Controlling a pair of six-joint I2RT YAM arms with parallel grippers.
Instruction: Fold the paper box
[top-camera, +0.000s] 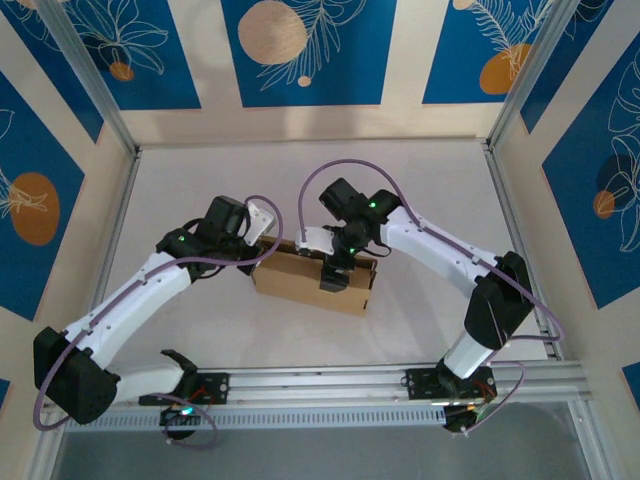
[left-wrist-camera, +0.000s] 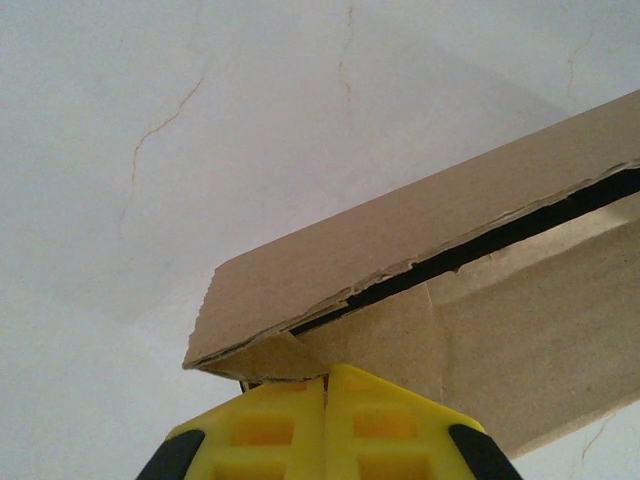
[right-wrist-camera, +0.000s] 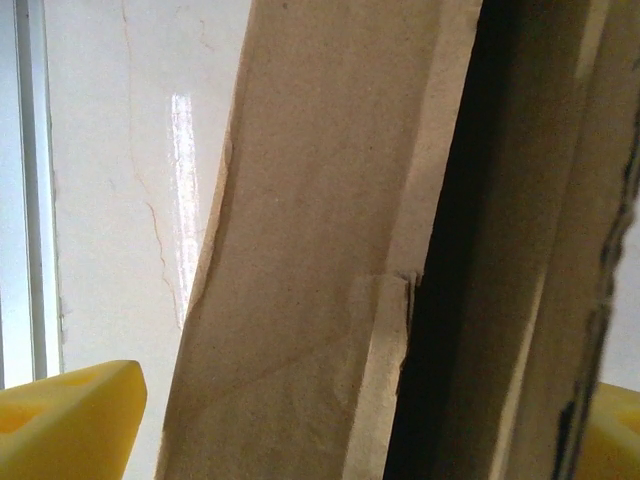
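Note:
The paper box (top-camera: 300, 282) is a brown cardboard carton lying in the middle of the white table, partly folded, with a dark slit under its top panel (left-wrist-camera: 400, 240). My left gripper (top-camera: 262, 246) is at the box's left end. In the left wrist view its yellow fingers (left-wrist-camera: 270, 425) are pressed together, the gripper (left-wrist-camera: 326, 378) shut with its tips against a small corner flap (left-wrist-camera: 262, 358). My right gripper (top-camera: 333, 272) reaches down over the box's middle. It stands open (right-wrist-camera: 365, 390), one yellow finger (right-wrist-camera: 65, 425) on each side of the box (right-wrist-camera: 300, 300), with a gap at the left finger.
An aluminium rail (top-camera: 400, 380) runs along the near edge by the arm bases. Metal frame posts (top-camera: 90, 90) and patterned blue walls (top-camera: 300, 50) enclose the white table (top-camera: 420, 180), which has bare room behind and beside the box.

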